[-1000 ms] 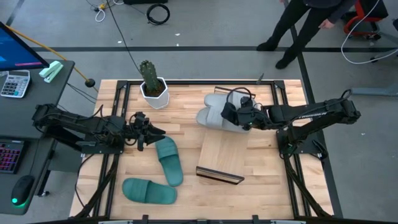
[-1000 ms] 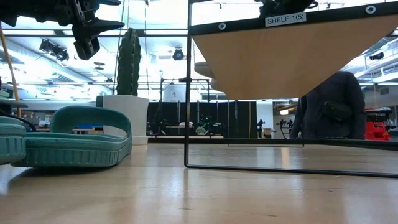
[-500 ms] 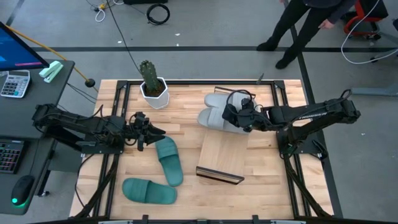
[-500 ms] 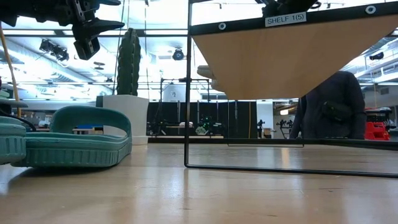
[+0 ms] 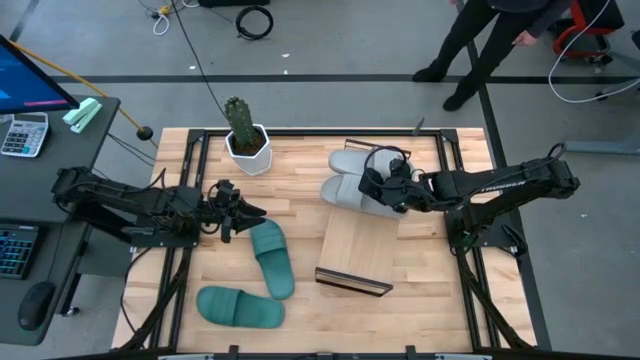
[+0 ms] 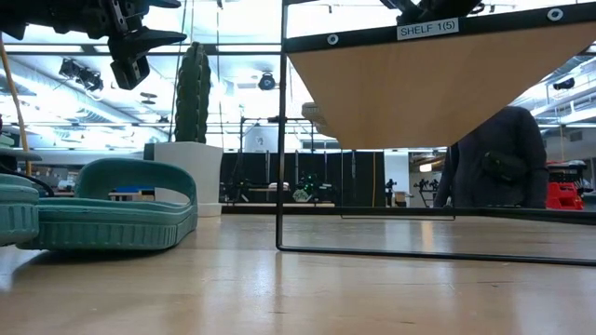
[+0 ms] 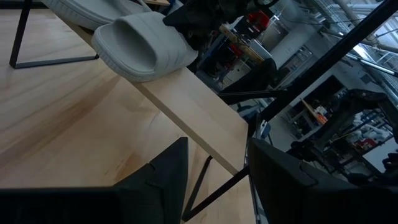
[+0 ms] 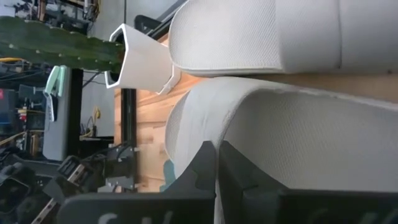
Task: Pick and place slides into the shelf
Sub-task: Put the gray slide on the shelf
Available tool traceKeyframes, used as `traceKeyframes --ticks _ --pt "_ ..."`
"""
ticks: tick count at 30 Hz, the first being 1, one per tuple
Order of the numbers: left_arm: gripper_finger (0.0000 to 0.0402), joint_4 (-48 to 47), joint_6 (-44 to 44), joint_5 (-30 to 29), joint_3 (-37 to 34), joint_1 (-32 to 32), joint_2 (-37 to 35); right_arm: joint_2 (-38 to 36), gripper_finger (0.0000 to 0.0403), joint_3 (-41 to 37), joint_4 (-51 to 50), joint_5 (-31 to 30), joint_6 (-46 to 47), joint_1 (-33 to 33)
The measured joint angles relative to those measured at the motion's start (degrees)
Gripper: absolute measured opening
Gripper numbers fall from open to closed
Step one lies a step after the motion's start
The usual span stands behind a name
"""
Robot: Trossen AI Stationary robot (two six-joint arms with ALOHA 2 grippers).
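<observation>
The shelf stands right of the table's middle, its plank top up. One grey slide lies at the shelf's far end, and my right gripper is shut on it. A second grey slide lies just beyond the first. Two teal slides rest sole-down on the table, one at mid left and one near the front edge. My left gripper hovers open above the table, just left of the first teal slide and touching nothing. My right gripper holds the nearer grey slide at its wide strap, coming from the table's right and slanting down. Its own shut fingers hide the exact spot. The slide lies with its sole on the shelf top's end, its toe overhanging toward the table's left.
A potted cactus stands at the table's far left. A person's legs show on the floor beyond the far edge. Bare tabletop lies right of the shelf and along the front right.
My right gripper has drawn the grey slide a little toward the table's right edge along the shelf's far end.
</observation>
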State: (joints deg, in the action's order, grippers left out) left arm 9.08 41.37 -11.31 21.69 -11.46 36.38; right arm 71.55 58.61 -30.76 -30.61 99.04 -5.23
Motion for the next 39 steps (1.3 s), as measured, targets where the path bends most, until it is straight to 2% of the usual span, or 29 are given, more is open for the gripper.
traceKeyframes --ticks 14,22,31,39 --pt "0.0172 0.0 0.4 0.0 0.0 0.0 0.0 0.0 0.0004 0.0 -1.1 -2.1 0.4 0.3" --pt "0.0172 0.0 0.4 0.0 0.0 0.0 0.0 0.0 0.0018 0.0 -1.8 -1.9 0.4 0.5" --pt "0.0172 0.0 0.3 0.0 0.0 0.0 0.0 0.0 0.0077 0.0 -1.1 -1.8 0.3 0.6" --pt "0.0172 0.0 -0.1 0.0 0.0 0.0 0.0 0.0 0.0124 0.0 2.0 1.5 -2.9 1.4"
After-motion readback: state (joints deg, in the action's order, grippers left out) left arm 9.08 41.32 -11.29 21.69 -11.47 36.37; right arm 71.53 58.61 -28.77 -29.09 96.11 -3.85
